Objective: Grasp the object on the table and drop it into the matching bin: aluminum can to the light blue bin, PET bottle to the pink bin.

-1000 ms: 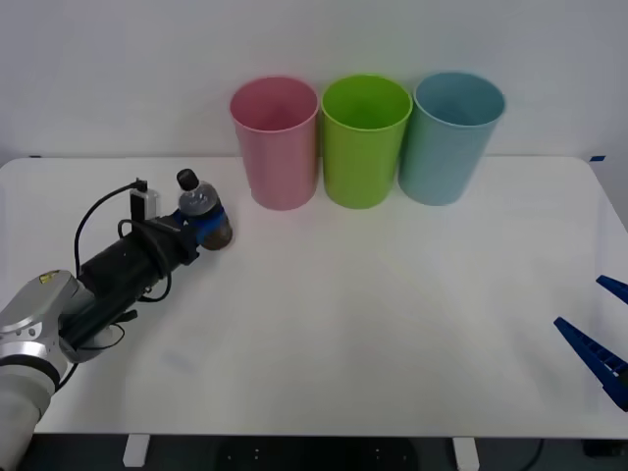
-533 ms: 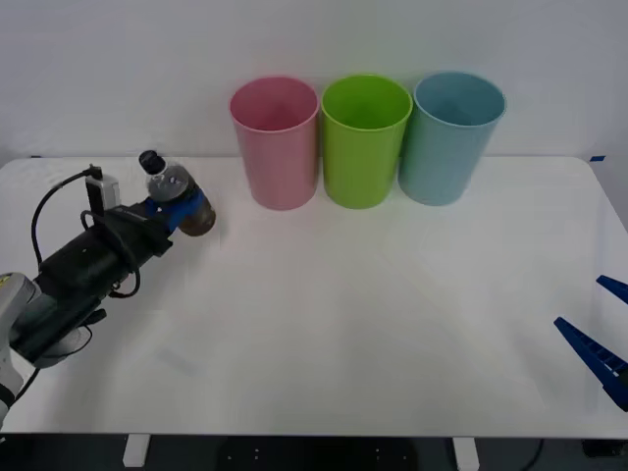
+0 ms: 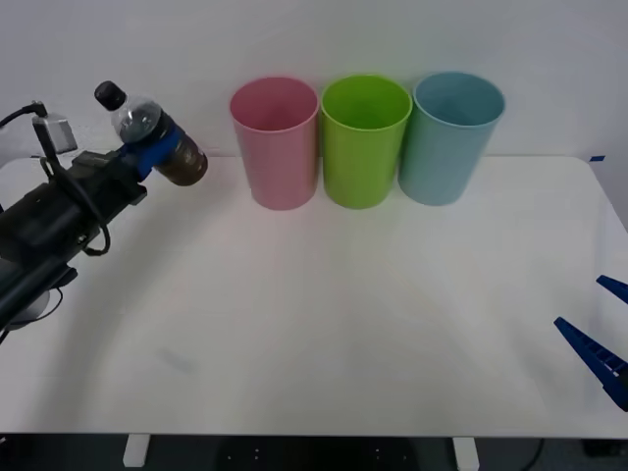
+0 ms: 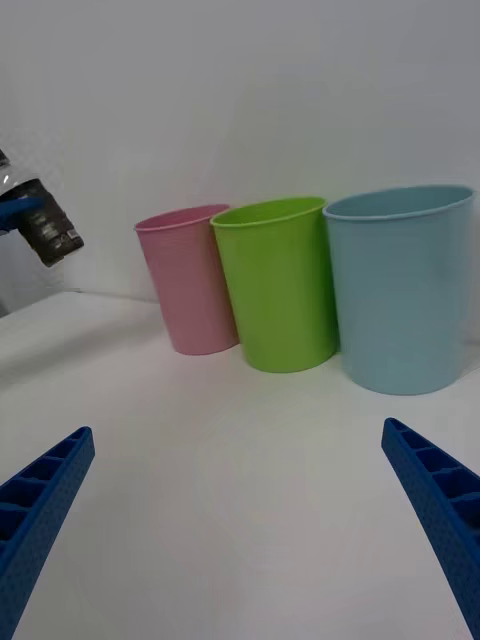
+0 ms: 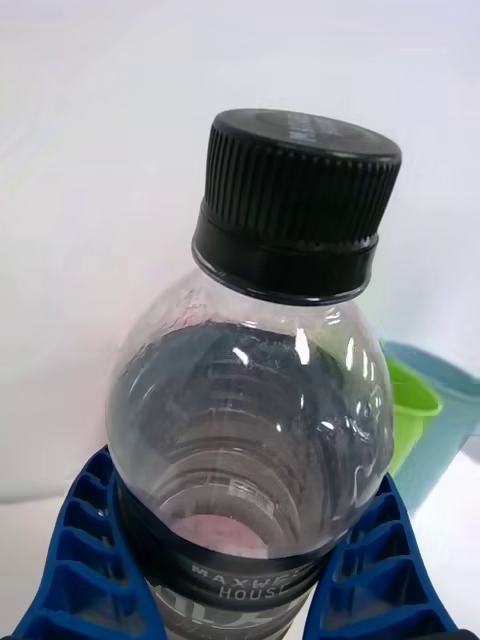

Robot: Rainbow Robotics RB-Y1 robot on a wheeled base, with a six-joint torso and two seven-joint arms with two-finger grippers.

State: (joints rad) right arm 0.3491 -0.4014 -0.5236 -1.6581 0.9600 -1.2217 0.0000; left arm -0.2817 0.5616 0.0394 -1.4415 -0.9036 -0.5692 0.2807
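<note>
gripping the one pet bottle [image 3: 152, 140] around its middle, the left gripper [image 3: 147, 155] holds it tilted in the air above the table's [image 3: 343, 314] far left corner, clear of the surface and beside the pink bin [image 3: 276, 142], probably so it can swing over that rim. three bins line the far edge: pink, lime green bin [image 3: 365, 140], light blue bin [image 3: 451, 136]. the right gripper [image 3: 601, 339] waits spread open at the right edge.

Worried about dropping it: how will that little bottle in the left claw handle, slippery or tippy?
The PET bottle, tilted in the left claw, looks smooth and round, so it may slip. It looks empty, so it is probably light; thin walls likely flex.
</note>
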